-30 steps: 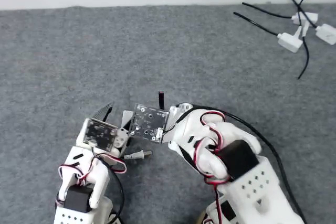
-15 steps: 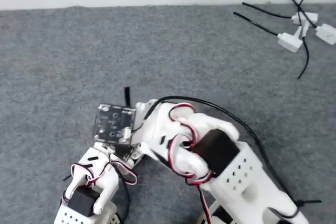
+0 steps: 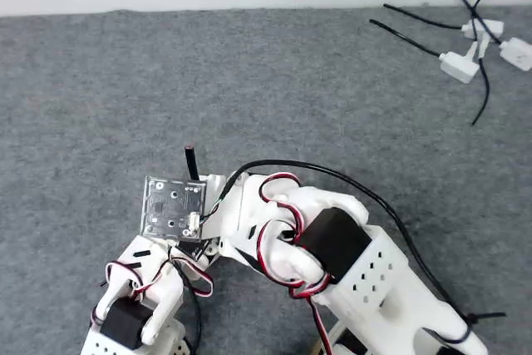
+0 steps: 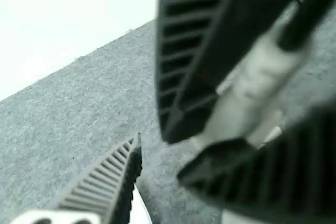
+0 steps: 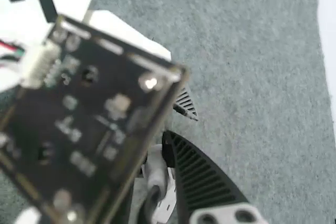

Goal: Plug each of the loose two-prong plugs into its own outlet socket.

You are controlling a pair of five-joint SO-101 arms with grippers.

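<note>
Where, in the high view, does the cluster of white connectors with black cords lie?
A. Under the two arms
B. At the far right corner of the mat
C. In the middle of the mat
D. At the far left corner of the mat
B: the white connectors with black cords lie bunched together at the far right corner of the grey mat, with bare mat around them on the near side.
</note>
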